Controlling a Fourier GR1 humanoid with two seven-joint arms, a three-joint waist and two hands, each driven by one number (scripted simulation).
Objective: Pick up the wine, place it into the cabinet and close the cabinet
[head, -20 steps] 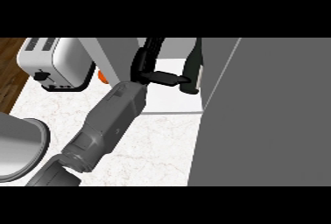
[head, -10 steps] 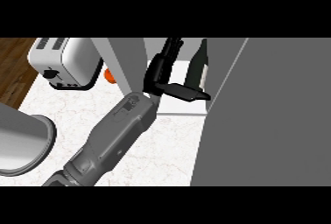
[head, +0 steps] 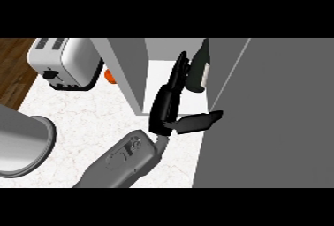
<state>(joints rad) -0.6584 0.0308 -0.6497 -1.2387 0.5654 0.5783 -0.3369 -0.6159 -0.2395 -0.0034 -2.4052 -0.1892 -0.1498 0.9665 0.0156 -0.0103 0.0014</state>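
Left hand at open cabinet, wine bottle inside.
Fingers straight, thumb splayed, clasping nothing; the bottle stands just right of the fingertips, above the thumb; contact cannot be told.

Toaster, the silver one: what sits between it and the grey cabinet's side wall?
In the head view, a small orange object peeks out between the silver toaster and the grey cabinet's side wall; too little shows to say what.

On my feed the toaster sits on the counter at 10 o'clock, a small thing between it and the cabinet at 12. The wine stands inside it; the door fills 3 o'clock.
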